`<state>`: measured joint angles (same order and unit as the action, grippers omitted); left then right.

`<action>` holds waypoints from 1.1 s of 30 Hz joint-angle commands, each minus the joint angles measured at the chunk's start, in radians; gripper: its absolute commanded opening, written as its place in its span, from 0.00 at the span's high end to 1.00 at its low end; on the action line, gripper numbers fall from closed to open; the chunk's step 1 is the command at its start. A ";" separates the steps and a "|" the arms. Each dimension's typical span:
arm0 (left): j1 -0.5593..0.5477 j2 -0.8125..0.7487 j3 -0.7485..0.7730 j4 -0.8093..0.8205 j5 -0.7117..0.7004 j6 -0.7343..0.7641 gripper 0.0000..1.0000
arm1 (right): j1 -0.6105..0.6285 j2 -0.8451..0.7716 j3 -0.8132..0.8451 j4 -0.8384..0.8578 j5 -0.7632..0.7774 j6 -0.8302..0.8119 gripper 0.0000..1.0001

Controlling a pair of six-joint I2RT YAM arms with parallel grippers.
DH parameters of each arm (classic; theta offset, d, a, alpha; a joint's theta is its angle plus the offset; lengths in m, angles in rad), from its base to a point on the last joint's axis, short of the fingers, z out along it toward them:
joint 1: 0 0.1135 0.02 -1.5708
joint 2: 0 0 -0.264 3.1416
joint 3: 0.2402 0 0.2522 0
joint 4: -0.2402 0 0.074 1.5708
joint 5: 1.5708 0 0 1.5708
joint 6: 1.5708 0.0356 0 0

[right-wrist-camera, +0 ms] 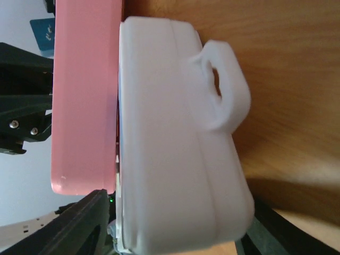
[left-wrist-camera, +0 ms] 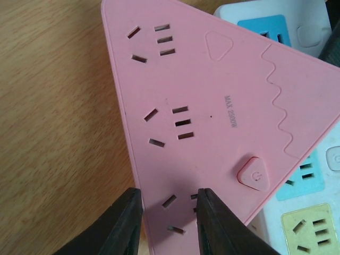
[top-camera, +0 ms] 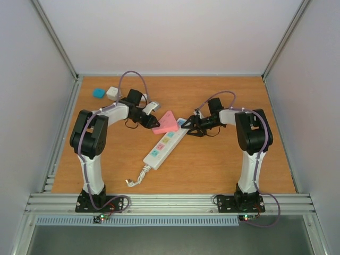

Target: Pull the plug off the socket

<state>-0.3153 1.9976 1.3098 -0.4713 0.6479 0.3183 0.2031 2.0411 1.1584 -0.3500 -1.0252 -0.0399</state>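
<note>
Left gripper point(left-wrist-camera: 169, 197) is nearly closed, its two dark fingers at one corner of the plug point(left-wrist-camera: 212, 106), a flat pink triangular adapter; one finger lies on the slotted face, the other just off the edge over the wood; the socket point(top-camera: 162, 147), a long white power strip, lies at the centre of the top view on the wooden table point(top-camera: 239, 164), its long axis running diagonally from lower left to upper right, its short cord point(top-camera: 139, 175) trailing off the lower-left end; the plug sits on the upper-right end; the left arm rises from the bottom left, elbow bent, forearm reaching right toward the centre; the right arm mirrors it from the bottom right, reaching left; the right gripper point(top-camera: 186, 127) stands wide, fingers either side of the strip's upper-right end and close against it, though whether they press it cannot be told; a teal block point(top-camera: 99, 93) and a white block point(top-camera: 112, 92) lie in the upper left.
</note>
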 commanded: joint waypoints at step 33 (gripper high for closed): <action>-0.220 -0.453 -0.670 0.906 -0.590 0.443 0.15 | -0.007 0.147 0.129 -0.055 -0.046 -0.041 0.81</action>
<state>-0.4881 1.5547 0.6991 0.1375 0.1955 0.6495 0.1959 2.1609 1.2888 -0.3611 -1.1210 -0.0166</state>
